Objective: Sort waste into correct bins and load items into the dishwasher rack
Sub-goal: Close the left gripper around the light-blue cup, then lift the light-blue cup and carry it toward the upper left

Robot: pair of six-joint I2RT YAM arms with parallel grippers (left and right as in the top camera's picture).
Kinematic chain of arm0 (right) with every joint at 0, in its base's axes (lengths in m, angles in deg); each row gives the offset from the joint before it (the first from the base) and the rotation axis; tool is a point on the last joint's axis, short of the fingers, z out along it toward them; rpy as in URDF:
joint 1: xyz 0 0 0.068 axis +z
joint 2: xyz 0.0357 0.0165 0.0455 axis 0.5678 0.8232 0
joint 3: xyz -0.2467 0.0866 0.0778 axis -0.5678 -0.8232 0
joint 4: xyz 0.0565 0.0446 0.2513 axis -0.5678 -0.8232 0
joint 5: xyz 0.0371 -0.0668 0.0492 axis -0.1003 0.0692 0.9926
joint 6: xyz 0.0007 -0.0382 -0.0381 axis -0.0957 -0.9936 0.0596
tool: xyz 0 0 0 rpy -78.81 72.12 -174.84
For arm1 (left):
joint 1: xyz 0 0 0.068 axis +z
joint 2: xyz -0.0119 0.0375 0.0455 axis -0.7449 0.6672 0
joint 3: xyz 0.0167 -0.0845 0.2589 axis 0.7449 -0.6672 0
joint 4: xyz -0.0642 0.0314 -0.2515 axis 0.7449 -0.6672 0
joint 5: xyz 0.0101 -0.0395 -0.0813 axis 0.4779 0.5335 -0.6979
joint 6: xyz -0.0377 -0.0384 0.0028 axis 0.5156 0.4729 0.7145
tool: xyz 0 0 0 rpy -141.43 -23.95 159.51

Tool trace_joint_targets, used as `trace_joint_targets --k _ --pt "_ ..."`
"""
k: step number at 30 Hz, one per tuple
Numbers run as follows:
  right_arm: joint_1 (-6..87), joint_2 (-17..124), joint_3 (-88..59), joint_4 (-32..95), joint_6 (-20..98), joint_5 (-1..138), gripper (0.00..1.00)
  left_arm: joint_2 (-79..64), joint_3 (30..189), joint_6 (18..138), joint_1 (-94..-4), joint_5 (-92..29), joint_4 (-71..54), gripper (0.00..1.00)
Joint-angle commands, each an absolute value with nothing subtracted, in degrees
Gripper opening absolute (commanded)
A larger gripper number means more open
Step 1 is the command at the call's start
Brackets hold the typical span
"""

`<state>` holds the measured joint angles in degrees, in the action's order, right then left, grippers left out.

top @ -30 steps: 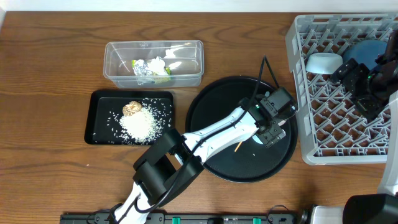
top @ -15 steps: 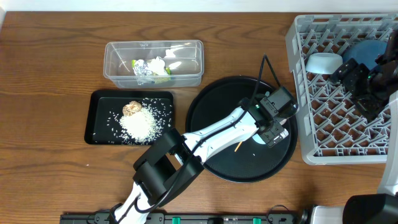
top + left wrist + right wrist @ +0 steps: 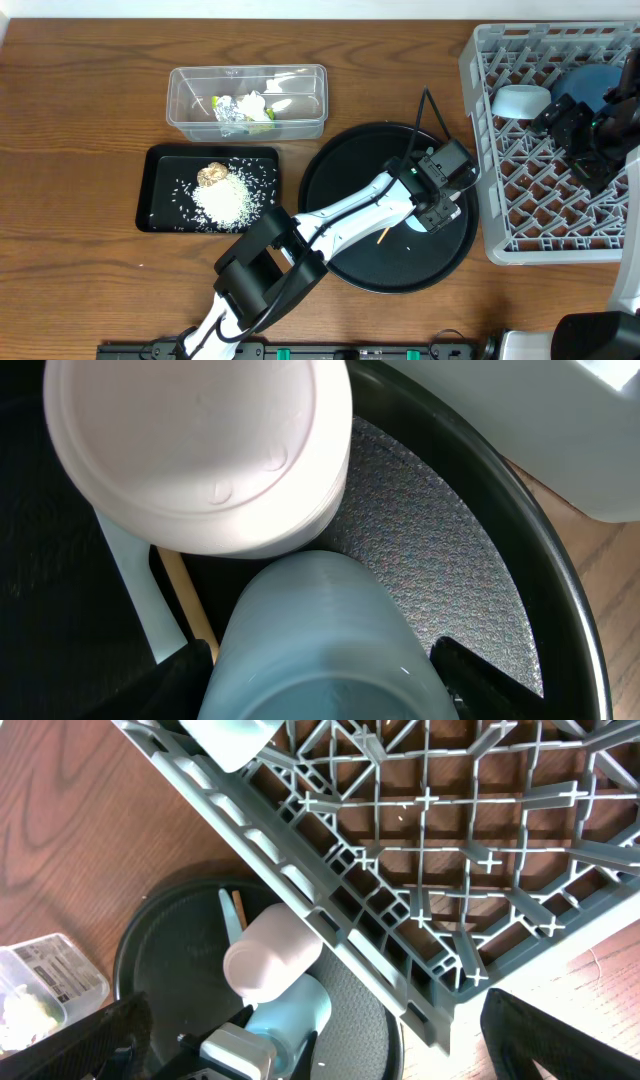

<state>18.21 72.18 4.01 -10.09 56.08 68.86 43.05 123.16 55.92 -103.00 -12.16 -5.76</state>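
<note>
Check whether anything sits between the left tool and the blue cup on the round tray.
Nothing visible does. In the left wrist view the blue cup lies between the fingers of the left tool. The white cup lies just beyond it, the spoon and wooden stick off to one side, none in the gap.

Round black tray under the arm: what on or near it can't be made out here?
Overhead: the small white plastic cup and the pale blue plastic cup are hidden under the left gripper.
Left wrist: the bottom edge cuts off the blue cup, so whether the gripper touches it is unclear.
Overhead: the right arm covers part of the large blue plate.
</note>
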Motion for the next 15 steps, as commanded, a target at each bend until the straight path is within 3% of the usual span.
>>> trace_joint_targets --k 1,8,15 --pt "18.15 72.02 4.42 -10.05 55.31 68.93 0.99 42.07 123.49 56.22 -102.71 -12.44 -6.41 0.64" --pt "18.11 72.02 4.42 -10.12 55.29 68.88 0.99 41.80 123.49 56.57 -102.71 -12.42 -6.61 0.43" --pt "18.11 72.02 4.42 -10.14 55.29 68.88 0.99 38.85 123.49 57.32 -102.69 -12.42 -7.90 0.39"
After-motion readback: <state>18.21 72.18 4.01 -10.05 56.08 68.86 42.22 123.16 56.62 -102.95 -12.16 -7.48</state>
